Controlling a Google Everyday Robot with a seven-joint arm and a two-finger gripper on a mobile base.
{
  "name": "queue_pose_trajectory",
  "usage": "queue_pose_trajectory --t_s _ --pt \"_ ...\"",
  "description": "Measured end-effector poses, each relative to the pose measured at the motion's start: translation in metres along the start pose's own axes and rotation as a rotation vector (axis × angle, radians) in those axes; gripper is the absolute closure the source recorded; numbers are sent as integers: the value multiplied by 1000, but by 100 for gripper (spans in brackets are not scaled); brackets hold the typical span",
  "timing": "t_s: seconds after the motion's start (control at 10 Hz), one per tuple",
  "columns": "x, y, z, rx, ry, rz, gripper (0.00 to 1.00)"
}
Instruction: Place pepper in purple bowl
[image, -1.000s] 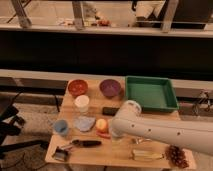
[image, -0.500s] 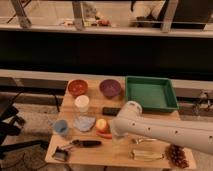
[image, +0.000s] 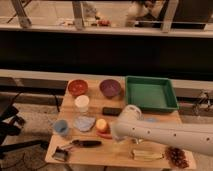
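Observation:
The pepper (image: 104, 135) shows as a slim red sliver on the wooden table, just below a round yellow-orange fruit (image: 102, 124). The dark purple bowl (image: 110, 88) stands at the back middle of the table, beside a red-orange bowl (image: 78, 87). My white arm (image: 165, 136) reaches in from the right. My gripper (image: 116, 136) is at its left end, low over the table, right next to the pepper and mostly hidden by the arm. The purple bowl looks empty.
A green tray (image: 151, 93) stands at the back right. A white cup (image: 81, 103), a black block (image: 111, 111), a pale blue object (image: 84, 123) and a blue cup (image: 61, 128) sit at the left. A dark-handled tool (image: 85, 143), a yellowish item (image: 147, 155) and grapes (image: 176, 156) lie along the front.
The arm has barely shifted near the pepper. Nothing on the table has visibly moved.

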Motion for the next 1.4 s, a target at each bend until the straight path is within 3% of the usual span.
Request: queue_pose_trajectory --t_s 0.3,0.9,1.2,1.4 --pt "1 4 2 -9 -2 -3 22" --pt "8 7 14 -77 3 -1 37" --pt "10 5 18 -91 7 2 39" --pt "12 4 16 -80 15 10 57"
